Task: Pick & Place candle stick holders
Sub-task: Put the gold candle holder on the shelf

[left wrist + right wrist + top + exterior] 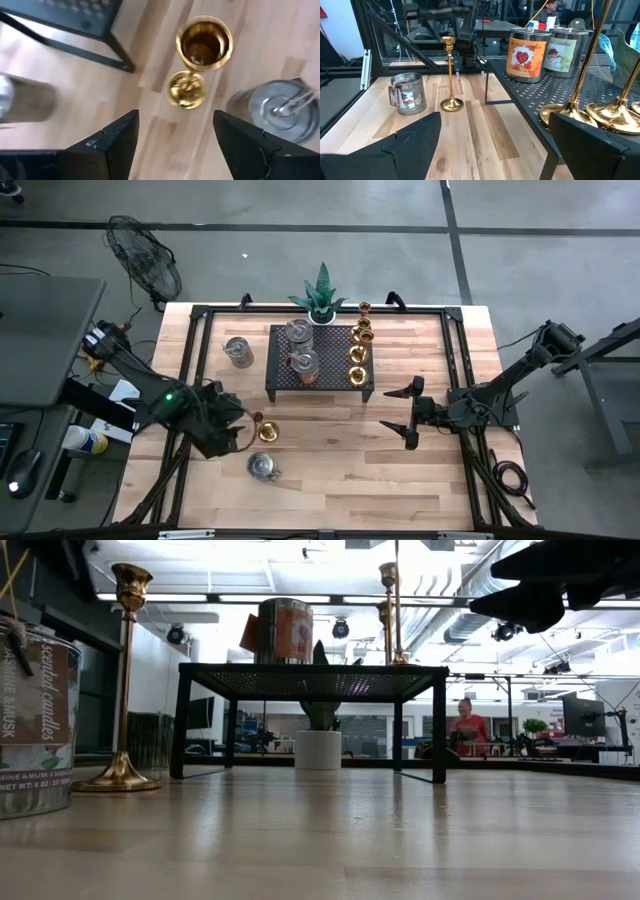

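Note:
One brass candle stick holder (265, 430) stands upright on its round base on the bare wood, left of centre; it also shows in the low view (125, 680) and the right wrist view (451, 75). My left gripper (236, 432) hovers just left of it, tilted down and open. In the left wrist view the holder's cup (204, 44) and base (186, 90) lie ahead of the gap between my fingers (175, 145), untouched. Several more brass holders (358, 350) stand on the black rack's (320, 360) right side. My right gripper (410, 415) waits open and level, right of the rack (490, 150).
A lidded silver candle tin (262, 468) stands near the lone holder, toward the near edge (280, 107). Another tin (238, 352) stands left of the rack. Two tins (300, 348) sit on the rack. A green plant in a white pot (320, 295) stands behind it.

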You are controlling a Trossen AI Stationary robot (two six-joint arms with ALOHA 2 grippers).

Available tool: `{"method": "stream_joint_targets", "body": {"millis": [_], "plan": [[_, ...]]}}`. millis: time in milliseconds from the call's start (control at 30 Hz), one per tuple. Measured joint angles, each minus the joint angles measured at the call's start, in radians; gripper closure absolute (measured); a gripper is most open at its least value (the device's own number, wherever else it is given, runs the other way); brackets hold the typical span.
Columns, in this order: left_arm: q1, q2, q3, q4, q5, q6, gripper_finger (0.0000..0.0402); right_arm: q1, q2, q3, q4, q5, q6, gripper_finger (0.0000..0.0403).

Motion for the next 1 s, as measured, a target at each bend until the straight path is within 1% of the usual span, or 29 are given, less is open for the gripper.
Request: {"method": "stream_joint_targets", "body": {"millis": [67,200,300,433,567,633,767,1000], "plan": [[-0.037,-0.061,-0.105,0.117,-0.040,-0.030,0.0154,0.000,0.000,0.000,0.000,0.000,0.000,0.0041],[-0.072,-0.147,-0.282,0.367,-0.131,-0.005,0.0154,0.000,0.000,0.000,0.000,0.000,0.000,0.0041],[-0.068,-0.164,-0.384,0.490,-0.129,0.018,0.0154,0.000,0.000,0.000,0.000,0.000,0.000,0.0041],[-0.068,-0.164,-0.475,0.621,-0.154,0.021,0.0154,0.000,0.000,0.000,0.000,0.000,0.000,0.0041],[-0.068,-0.164,-0.517,0.729,-0.252,0.025,0.0154,0.000,0.000,0.000,0.000,0.000,0.000,0.0041],[-0.068,-0.164,-0.520,0.776,-0.282,0.053,0.0154,0.000,0.000,0.000,0.000,0.000,0.000,0.0041],[-0.068,-0.159,-0.521,0.841,-0.306,0.125,0.0154,0.000,0.000,0.000,0.000,0.000,0.000,0.0041],[-0.068,-0.159,-0.521,0.845,-0.326,0.130,0.0159,0.000,0.000,0.000,0.000,0.006,0.000,0.0041]]}}
